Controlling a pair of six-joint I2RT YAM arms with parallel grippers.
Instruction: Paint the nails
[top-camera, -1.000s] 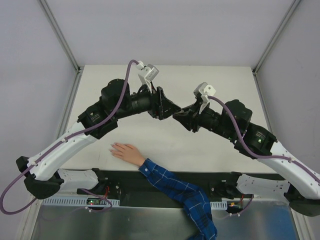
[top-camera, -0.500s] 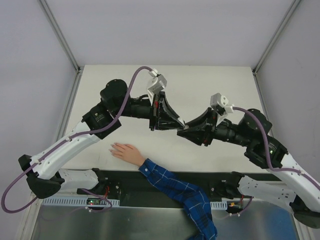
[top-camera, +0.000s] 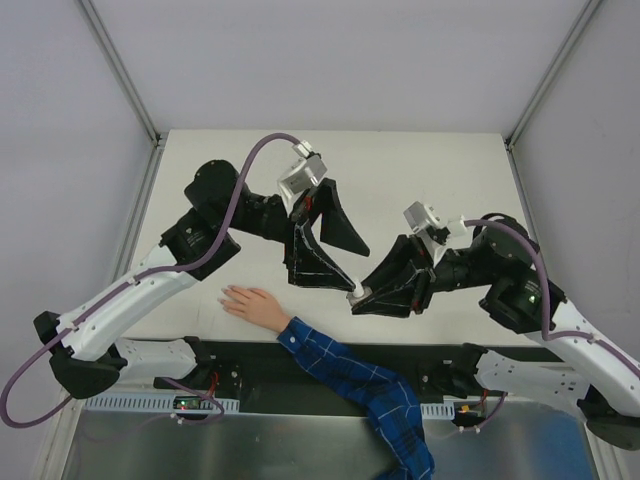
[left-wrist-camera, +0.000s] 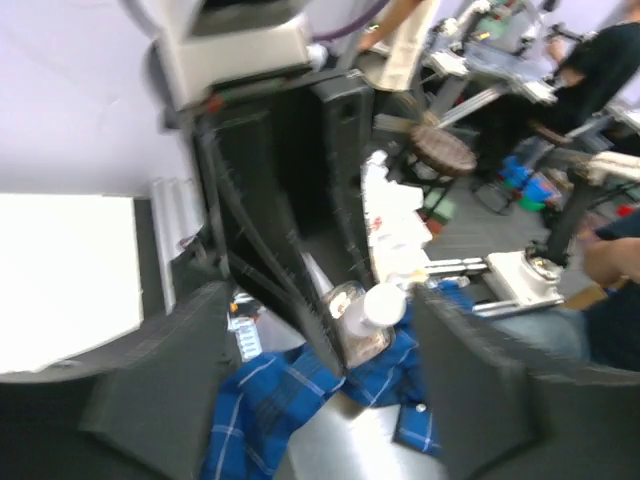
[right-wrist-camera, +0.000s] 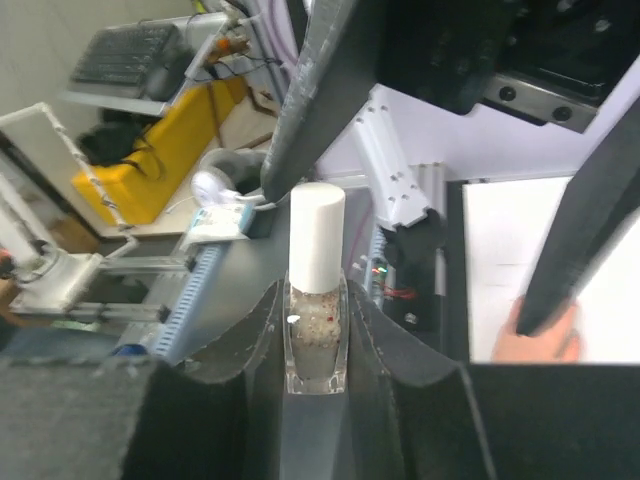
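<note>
A small clear bottle (right-wrist-camera: 315, 345) of speckled polish with a white cap (right-wrist-camera: 317, 235) stands upright in my right gripper (right-wrist-camera: 316, 330), which is shut on its body. In the top view the bottle (top-camera: 356, 294) is held above the table's near half. My left gripper (top-camera: 358, 268) is open, its jaws wide on either side of the cap (left-wrist-camera: 383, 303), not touching it. A pale hand (top-camera: 252, 304) with a blue plaid sleeve (top-camera: 350, 380) lies flat at the near edge, left of both grippers. Its nails are too small to make out.
The white table (top-camera: 420, 170) stretches behind the arms, with walls on both sides. A black rail (top-camera: 250, 365) and both arm bases run along the near edge. The sleeve crosses that rail toward the bottom right.
Both grippers have come nearer and higher, the right one still carrying the bottle. The left jaws, closed half a second ago, now stand wide apart around the cap.
</note>
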